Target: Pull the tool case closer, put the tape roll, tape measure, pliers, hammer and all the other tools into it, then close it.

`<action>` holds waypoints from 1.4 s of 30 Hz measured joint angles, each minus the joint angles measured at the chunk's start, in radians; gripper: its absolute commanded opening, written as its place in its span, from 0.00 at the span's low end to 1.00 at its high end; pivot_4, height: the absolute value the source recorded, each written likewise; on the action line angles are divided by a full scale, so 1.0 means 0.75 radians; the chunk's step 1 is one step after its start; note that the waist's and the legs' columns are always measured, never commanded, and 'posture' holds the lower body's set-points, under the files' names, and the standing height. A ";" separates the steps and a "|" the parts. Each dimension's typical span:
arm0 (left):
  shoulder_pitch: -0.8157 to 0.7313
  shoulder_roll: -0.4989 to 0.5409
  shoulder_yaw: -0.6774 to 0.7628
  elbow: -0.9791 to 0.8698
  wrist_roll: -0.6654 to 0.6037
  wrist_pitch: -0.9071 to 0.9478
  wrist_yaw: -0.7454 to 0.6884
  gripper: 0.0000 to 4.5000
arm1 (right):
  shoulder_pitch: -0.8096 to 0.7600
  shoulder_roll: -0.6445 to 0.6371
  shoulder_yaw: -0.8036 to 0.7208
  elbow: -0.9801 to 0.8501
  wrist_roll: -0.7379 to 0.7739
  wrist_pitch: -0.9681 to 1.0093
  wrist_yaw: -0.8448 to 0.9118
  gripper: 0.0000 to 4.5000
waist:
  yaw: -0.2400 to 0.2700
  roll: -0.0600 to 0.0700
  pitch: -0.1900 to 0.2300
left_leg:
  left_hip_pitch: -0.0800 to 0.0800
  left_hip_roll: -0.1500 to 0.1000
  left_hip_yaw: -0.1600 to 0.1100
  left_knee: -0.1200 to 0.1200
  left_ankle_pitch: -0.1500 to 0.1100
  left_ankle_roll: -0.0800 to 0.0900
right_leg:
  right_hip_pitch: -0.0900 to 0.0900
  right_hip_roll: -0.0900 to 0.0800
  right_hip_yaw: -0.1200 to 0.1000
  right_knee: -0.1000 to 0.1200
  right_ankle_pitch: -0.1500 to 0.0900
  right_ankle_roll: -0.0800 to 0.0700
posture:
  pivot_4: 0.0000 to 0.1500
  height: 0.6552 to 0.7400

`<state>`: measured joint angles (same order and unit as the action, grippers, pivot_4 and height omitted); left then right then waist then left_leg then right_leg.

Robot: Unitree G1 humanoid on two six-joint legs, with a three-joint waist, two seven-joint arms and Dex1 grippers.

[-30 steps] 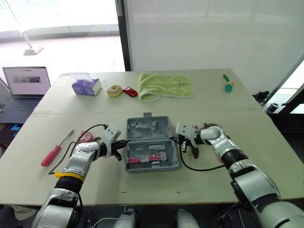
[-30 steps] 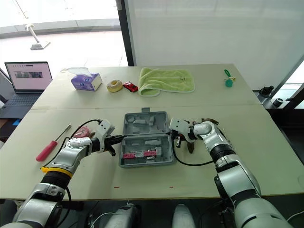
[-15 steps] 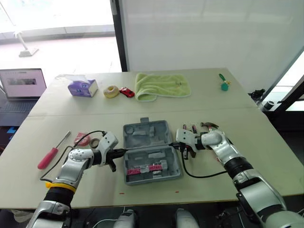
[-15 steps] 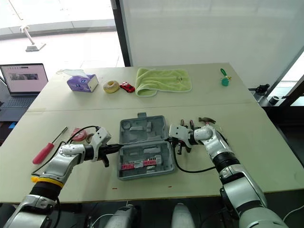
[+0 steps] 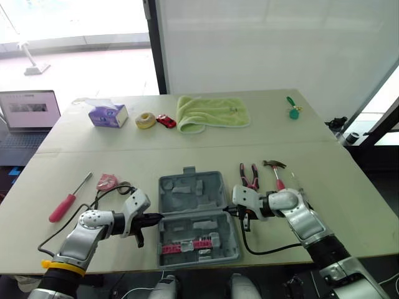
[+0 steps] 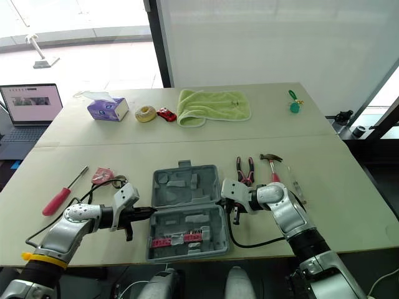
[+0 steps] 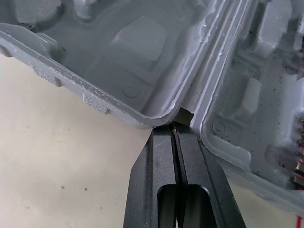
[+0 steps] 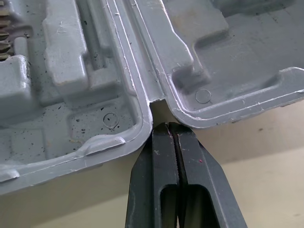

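- Tool case: probably hard moulded plastic, stiff, and light while nearly empty. Likely to slide easily on the smooth bench, and to swing round if dragged from one end alone.
- Best taken at both ends of the hinge line or by the thick rim. Thin walls of the lid likely to flex.
- Grey throughout, lying open and flat at the near middle of the bench, with the lid half far and the tray half near. Shaped recesses in both halves, and a row of red bits in the near one.
- Left claw: pressed fully together with nothing between, tips touching the notch at the left end of the hinge.
- Right claw: likewise pressed together and empty, tips at the notch on the right end of the hinge.
- Pliers and hammer just right of the lid; red screwdriver well to the left.
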<state>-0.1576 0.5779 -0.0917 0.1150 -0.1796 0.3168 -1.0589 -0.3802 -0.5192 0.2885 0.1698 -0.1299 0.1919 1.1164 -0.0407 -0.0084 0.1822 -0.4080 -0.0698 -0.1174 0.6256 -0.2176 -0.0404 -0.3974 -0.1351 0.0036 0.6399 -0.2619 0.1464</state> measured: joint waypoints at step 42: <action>0.235 0.004 -0.004 -0.196 -0.057 0.027 0.099 0.00 | 0.279 -0.120 0.033 -0.369 0.062 0.275 -0.052 0.01 | 0.043 -0.004 -0.031 | 0.003 0.002 0.000 -0.005 -0.002 0.003 | 0.007 -0.001 -0.001 -0.010 0.000 0.000 | 1.00 0.96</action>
<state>0.0186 0.5812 -0.0948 -0.0322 -0.2225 0.3367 -0.9847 -0.1706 -0.6093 0.3134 -0.1068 -0.0831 0.3979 1.0772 -0.0086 -0.0115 0.1587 -0.4057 -0.0683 -0.1176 0.6218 -0.2190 -0.0385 -0.3925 -0.1356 0.0029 0.6321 -0.2620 0.1462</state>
